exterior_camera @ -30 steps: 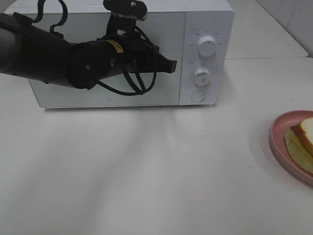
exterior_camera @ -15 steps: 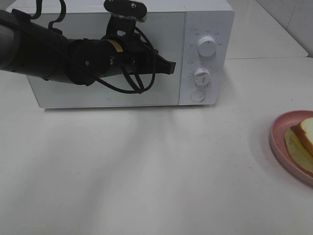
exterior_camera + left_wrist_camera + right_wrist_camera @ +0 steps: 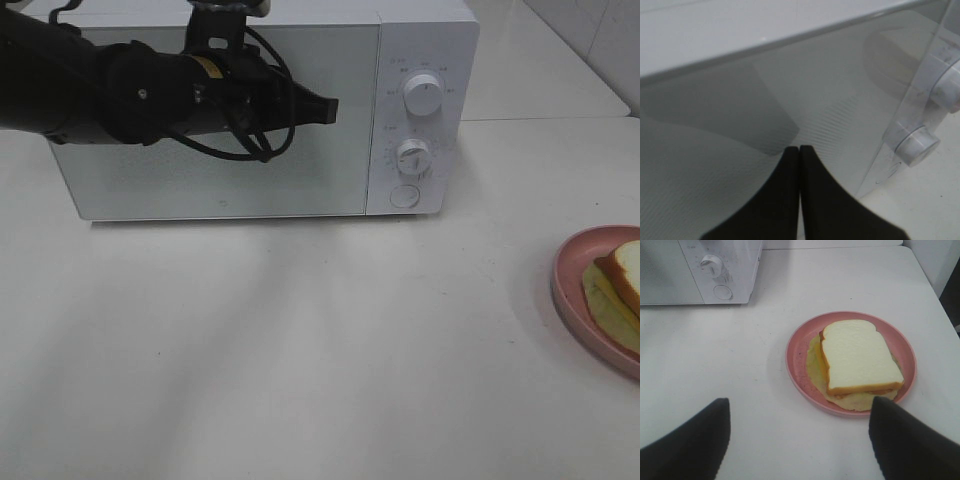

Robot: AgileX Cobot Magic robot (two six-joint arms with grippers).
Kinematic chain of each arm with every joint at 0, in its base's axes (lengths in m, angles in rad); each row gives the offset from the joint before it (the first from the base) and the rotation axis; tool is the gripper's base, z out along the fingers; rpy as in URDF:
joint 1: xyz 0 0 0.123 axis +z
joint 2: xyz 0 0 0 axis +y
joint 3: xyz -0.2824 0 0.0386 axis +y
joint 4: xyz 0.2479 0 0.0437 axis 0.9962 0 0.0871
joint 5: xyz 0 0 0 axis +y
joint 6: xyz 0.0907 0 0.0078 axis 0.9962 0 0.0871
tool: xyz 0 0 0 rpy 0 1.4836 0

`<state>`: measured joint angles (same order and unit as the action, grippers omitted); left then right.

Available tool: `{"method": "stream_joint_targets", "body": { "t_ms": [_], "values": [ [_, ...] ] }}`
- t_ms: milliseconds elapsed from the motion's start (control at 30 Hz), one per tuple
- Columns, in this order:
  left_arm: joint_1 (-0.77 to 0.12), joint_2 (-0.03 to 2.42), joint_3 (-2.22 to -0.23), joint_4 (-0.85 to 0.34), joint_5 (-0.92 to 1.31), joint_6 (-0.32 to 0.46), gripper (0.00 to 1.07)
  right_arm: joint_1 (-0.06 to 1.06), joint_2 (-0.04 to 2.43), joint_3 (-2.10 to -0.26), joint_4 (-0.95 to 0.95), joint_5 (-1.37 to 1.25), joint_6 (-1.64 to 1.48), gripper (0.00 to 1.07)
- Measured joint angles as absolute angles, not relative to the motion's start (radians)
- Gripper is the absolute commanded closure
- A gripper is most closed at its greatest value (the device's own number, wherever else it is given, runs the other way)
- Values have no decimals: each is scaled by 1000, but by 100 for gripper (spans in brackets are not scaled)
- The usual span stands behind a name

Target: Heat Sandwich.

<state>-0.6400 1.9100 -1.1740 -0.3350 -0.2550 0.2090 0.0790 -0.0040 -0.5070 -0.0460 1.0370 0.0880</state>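
looking down from the high camera, we see a white microwave standing at the back of the pale desk, its door closed and its two round knobs stacked on the control panel at the right, with a round button below them. our left arm reaches across in front of the glass door, and the left pincer is clenched with nothing between its fingers; its tip hangs before the door's upper right part, near the panel's edge. the left wrist view shows the two black fingers pressed flat against each other, pointing at the grey door glass, with the knobs off to one side; we cannot tell whether the tip touches the glass. the sandwich lies on a round pink plate on the desk, well apart from the microwave and toward the right edge of the high view, where only part of it shows. it is a square slice of white bread with tan crust over a pale yellow-green layer that spreads past the bread onto the plate. the right pincer hovers above the desk just beside the plate, its fingers spread wide and released, gripping nothing, with the plate lying beyond the gap between them.
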Motion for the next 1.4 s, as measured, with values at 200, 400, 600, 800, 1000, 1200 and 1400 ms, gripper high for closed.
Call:
{"method": "stream_joint_targets", "body": {
  "t_ms": [200, 400, 600, 800, 1000, 1200, 1400],
  "values": [
    [-633, 1816, -1034, -358, -289, 208, 107, 79, -4, -507, -46, 1037, 88, 33],
    [-633, 1722, -914, -359, -286, 208, 106, 79, -4, -507, -46, 1037, 88, 33],
    [-633, 1588, -830, -375, -130, 208, 57, 79, -4, -507, -46, 1037, 88, 33],
    [-633, 1498, -820, -384, 44, 205, 4, 79, -4, -507, -46, 1037, 88, 33],
    [-633, 1439, -820, -356, 184, 205, 5, 79, -4, -507, -46, 1037, 88, 33],
    [-617, 1357, -820, -279, 481, 202, 5, 79, -4, -507, -46, 1037, 88, 33],
    [-497, 1296, -820, -274, 693, 162, 5, 79, -4, -507, -46, 1037, 88, 33]
  ]
}}
